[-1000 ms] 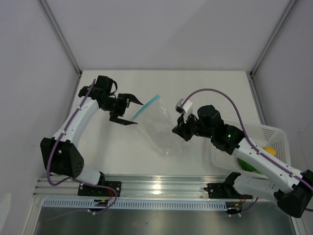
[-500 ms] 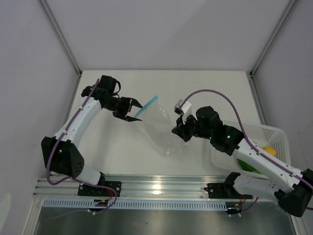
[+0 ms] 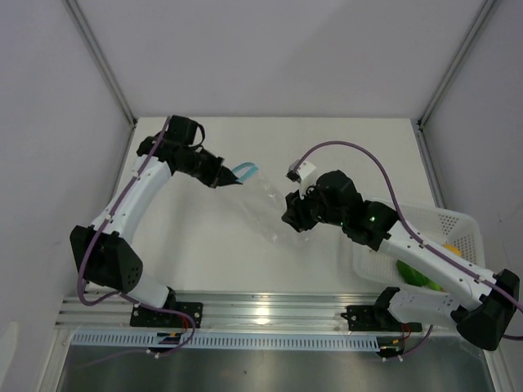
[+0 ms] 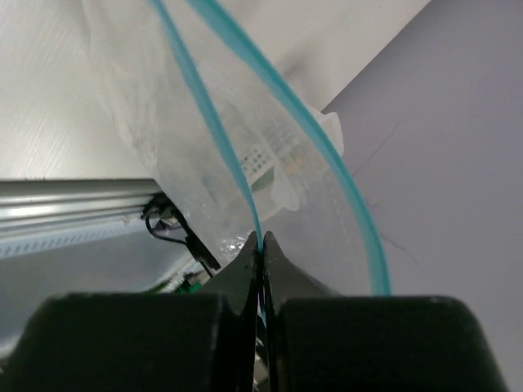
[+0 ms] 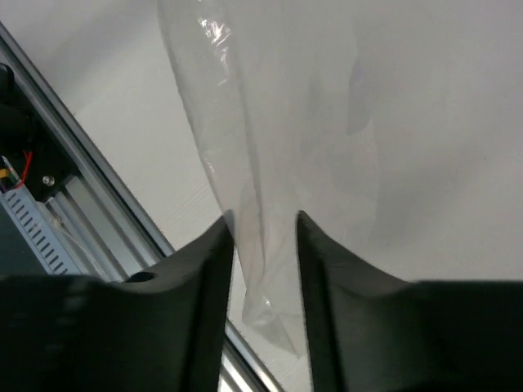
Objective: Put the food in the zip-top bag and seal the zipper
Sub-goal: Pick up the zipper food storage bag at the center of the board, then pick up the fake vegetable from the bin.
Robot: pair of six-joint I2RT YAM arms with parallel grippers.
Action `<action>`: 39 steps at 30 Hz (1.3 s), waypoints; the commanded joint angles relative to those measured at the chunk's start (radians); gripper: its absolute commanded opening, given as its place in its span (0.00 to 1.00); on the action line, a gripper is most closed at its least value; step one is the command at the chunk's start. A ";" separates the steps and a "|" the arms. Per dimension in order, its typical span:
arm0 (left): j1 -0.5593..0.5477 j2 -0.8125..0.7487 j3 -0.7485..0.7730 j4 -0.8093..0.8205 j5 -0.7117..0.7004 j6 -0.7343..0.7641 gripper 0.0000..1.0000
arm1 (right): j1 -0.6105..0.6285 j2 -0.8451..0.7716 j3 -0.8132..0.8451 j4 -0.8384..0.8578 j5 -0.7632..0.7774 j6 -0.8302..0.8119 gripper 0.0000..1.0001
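I note the clear zip-top bag, crumpled, mouth open. Its light-blue zipper strips stand apart, one pinched in the left gripper. Green food piece and yellow food piece lie in the white basket.

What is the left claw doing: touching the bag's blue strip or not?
Touching. The left wrist view shows the left gripper pinched shut on the zipper, which runs straight down between its closed fingertips.

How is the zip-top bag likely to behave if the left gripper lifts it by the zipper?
Probably floppy: the zip-top bag looks crumpled and hangs loosely from the zipper pinched in the left gripper. Likely very light, as it looks empty. Its glossy film could slip.
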 commanded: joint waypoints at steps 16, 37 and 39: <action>-0.317 0.107 0.448 -0.243 -0.638 0.725 0.01 | -0.464 0.012 0.224 -0.391 -0.025 0.376 0.80; -0.473 0.072 0.110 0.145 -0.434 0.857 0.01 | -0.892 0.078 0.045 -0.693 0.299 0.683 0.70; -0.473 0.084 0.115 0.153 -0.424 0.868 0.00 | -0.909 0.090 0.037 -0.697 0.334 0.689 0.70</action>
